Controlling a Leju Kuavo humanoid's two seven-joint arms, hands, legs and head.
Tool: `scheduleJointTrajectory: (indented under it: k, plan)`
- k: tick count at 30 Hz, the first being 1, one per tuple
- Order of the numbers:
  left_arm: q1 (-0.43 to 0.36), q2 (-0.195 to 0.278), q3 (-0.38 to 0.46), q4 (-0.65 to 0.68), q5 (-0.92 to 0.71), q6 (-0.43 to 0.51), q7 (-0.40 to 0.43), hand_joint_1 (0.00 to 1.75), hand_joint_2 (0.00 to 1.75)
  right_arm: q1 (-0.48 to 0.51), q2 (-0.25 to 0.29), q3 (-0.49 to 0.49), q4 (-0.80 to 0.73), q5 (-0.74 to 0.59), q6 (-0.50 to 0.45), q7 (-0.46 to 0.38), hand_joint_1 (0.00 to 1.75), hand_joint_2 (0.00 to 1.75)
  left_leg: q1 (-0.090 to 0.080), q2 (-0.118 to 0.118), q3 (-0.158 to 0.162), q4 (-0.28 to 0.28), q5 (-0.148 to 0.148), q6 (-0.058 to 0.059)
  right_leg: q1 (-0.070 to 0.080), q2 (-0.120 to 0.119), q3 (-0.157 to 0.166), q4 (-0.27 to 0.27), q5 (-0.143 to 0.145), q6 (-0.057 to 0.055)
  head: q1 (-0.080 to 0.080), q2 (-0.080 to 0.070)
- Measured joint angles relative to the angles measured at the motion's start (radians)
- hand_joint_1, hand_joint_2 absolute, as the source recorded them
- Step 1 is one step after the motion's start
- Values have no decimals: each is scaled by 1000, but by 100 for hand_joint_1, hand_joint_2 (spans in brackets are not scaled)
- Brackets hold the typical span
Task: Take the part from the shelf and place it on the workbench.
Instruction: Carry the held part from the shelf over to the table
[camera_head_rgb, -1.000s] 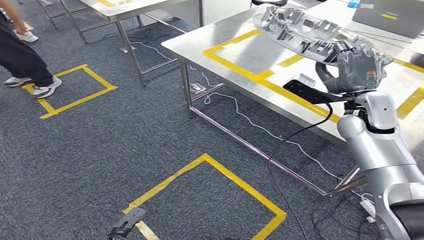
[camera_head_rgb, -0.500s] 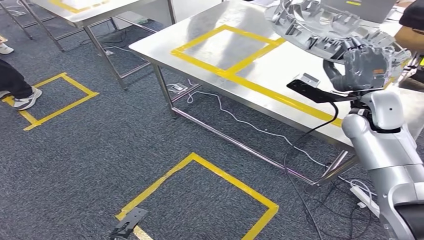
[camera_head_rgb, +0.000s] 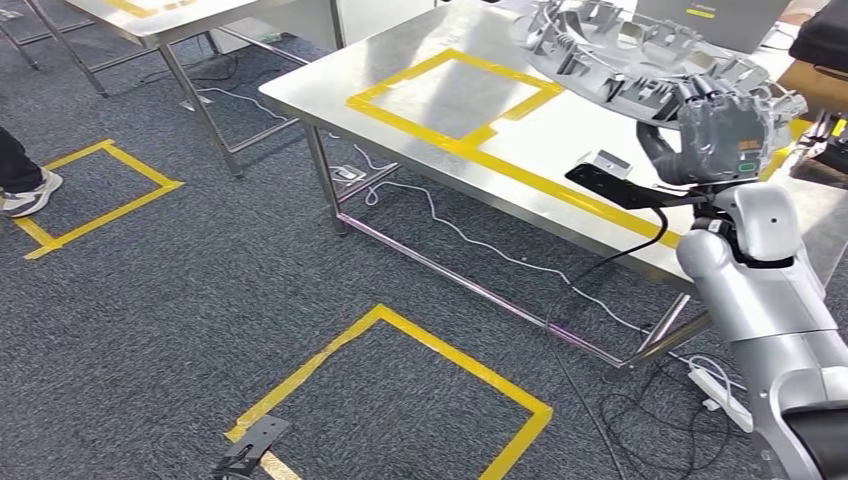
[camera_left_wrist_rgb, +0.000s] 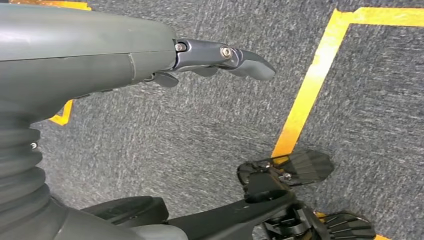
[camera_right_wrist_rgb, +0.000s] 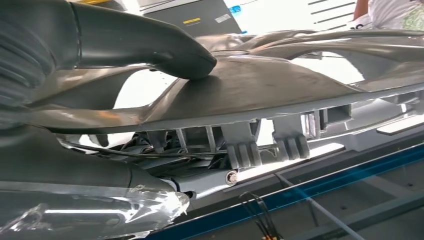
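The robot's right hand (camera_head_rgb: 722, 135) grips the rim of a large round grey ribbed metal part (camera_head_rgb: 620, 55), holding it raised over the steel workbench with yellow tape markings (camera_head_rgb: 470, 140). Its left hand (camera_left_wrist_rgb: 220, 57) hangs over grey carpet (camera_left_wrist_rgb: 200, 125), fingers extended and holding nothing.

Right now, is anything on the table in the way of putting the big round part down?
Nothing visible blocks it. The right hand holds the round part above the steel table, and the tape-marked top beneath looks bare. A grey laptop sits beyond the far edge.
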Motion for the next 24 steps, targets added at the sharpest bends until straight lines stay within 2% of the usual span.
scheduleJointTrajectory:
  k: [6, 10, 12, 14, 15, 16, 17, 18, 19, 20, 21, 22, 24]
  plan:
    - [0, 4, 0, 0, 1, -1, 0, 0, 175, 2, 0, -9, -21, -29, -3, 0, 175, 175, -1, -1, -6, 1, 4, 6, -1, -1, -3, -7, 7, 13, 0, 0]
    - [0, 9, 0, 0, 2, -2, 1, 0, 175, 4, 0, -24, -43, -35, -4, 0, 175, 175, -4, 2, -2, -13, 7, 27, -7, 1, -2, -21, 14, 35, -1, 0]
    - [0, 10, 0, 0, 1, -3, 1, 0, 175, 4, -1, -30, -52, -36, -4, 0, 175, 175, 0, 7, 15, -39, 19, 34, -6, -3, -21, 17, -9, 37, 0, 0]
    - [-2, 10, 0, 0, 0, -2, 1, 0, 175, 7, -1, -32, -56, -37, -4, -2, 175, 175, 3, 13, 24, -47, 22, 35, -7, -9, -79, 137, -69, 36, 2, 0]
    - [-2, 11, 0, 0, 0, -2, 1, 0, 175, 9, -1, -33, -57, -37, -3, -2, 175, 175, 4, 14, 26, -47, 21, 33, -8, -10, -112, 205, -97, 39, 2, 0]
    - [-2, 11, 0, 0, 0, -2, 1, 0, 175, 12, -1, -34, -58, -37, -3, -3, 175, 175, 6, 15, 27, -46, 19, 29, -9, -12, -136, 252, -111, 42, 2, 0]
    - [-2, 10, 0, 0, 0, -2, 2, 0, 175, 16, -1, -34, -58, -37, -3, -3, 175, 175, 10, 15, 28, -44, 17, 24, -11, -14, -141, 263, -107, 46, 2, 0]
    - [-2, 10, 0, 0, 0, -2, 2, 0, 175, 19, -1, -34, -58, -37, -3, -3, 175, 175, 15, 15, 29, -40, 13, 16, -15, -16, -124, 230, -83, 51, 2, 0]
    - [-1, 10, 0, 0, 0, -2, 2, 0, 175, 21, -1, -35, -58, -37, -3, -3, 175, 175, 22, 15, 29, -33, 7, 7, -20, -20, -88, 163, -50, 58, 2, 0]
    - [-1, 12, 0, 0, 0, -2, 2, 0, 175, 22, -1, -35, -58, -37, -3, -3, 175, 175, 26, 14, 28, -25, 0, -4, -23, -22, -51, 101, -28, 66, 3, 0]
    - [-2, 14, 0, 0, 0, -2, 2, 0, 175, 22, -1, -36, -58, -37, -3, -3, 175, 175, 28, 13, 26, -14, -8, -15, -26, -22, -23, 52, -14, 66, 4, 0]
    - [-1, 15, 0, -1, -1, -2, 2, 0, 175, 23, 0, -37, -59, -37, -3, -3, 175, 175, 29, 12, 24, -6, -13, -23, -27, -20, -7, 28, -12, 60, 3, 0]
    - [0, 16, 0, -1, -2, -1, 2, 0, 175, 25, 0, -39, -60, -37, -3, -3, 175, 175, 27, 11, 24, -1, -17, -32, -24, -13, -8, 32, -22, 37, -4, 0]
